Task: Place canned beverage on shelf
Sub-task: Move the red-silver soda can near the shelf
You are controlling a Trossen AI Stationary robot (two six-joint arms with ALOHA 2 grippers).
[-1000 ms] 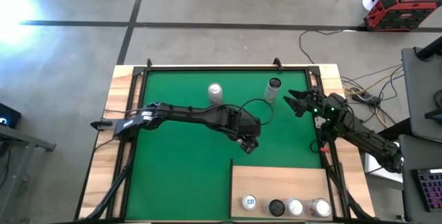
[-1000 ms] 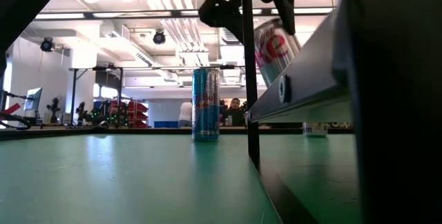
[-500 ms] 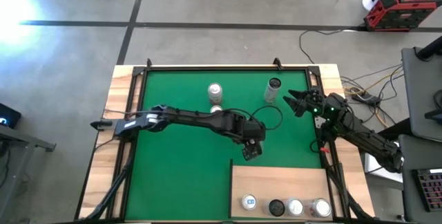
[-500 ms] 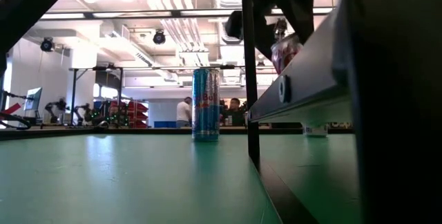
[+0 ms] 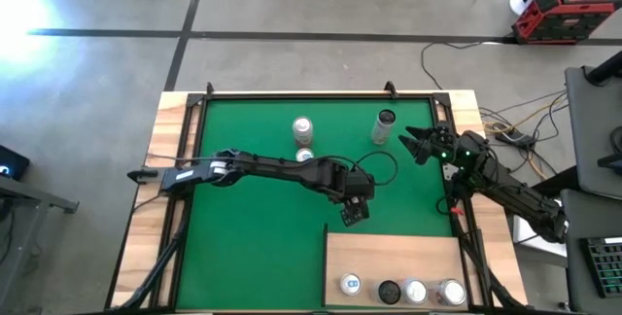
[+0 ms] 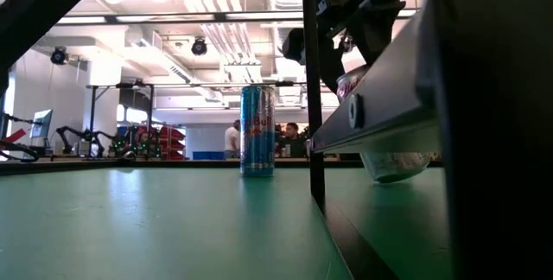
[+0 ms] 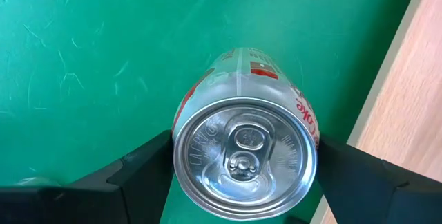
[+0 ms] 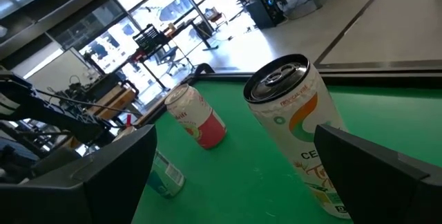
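Note:
My left gripper (image 5: 352, 210) is shut on a silver canned beverage with red lettering (image 7: 245, 151), held at the green mat just beyond the far left corner of the shelf (image 5: 394, 252). The shelf's pale wood (image 7: 407, 113) shows right beside the can. In the low view the can's red label (image 6: 349, 82) peeks out behind the shelf's dark edge (image 6: 380, 107). My right gripper (image 5: 412, 143) waits open at the mat's right edge, with nothing between its fingers. My left gripper pinches the can's side wall just below its top rim (image 7: 181, 156) between its two fingers, one on each opposite side. The fingers come from above, slanting steeply down. The can is down at the mat, its top up, leaning slightly.
Several cans stand in a row along the shelf's near edge (image 5: 400, 291). On the mat's far part stand a tall blue can (image 6: 257, 130), a red and white can (image 8: 197, 117) and a white and orange can (image 8: 297, 127). Wooden strips (image 5: 175, 159) border the mat.
My left gripper has sunk with the can and gone a little toward the table's near edge and the shelf, rolling about its own axis. The can, plainly tilted a second ago, now is lower and partly behind the shelf's edge in the low view.

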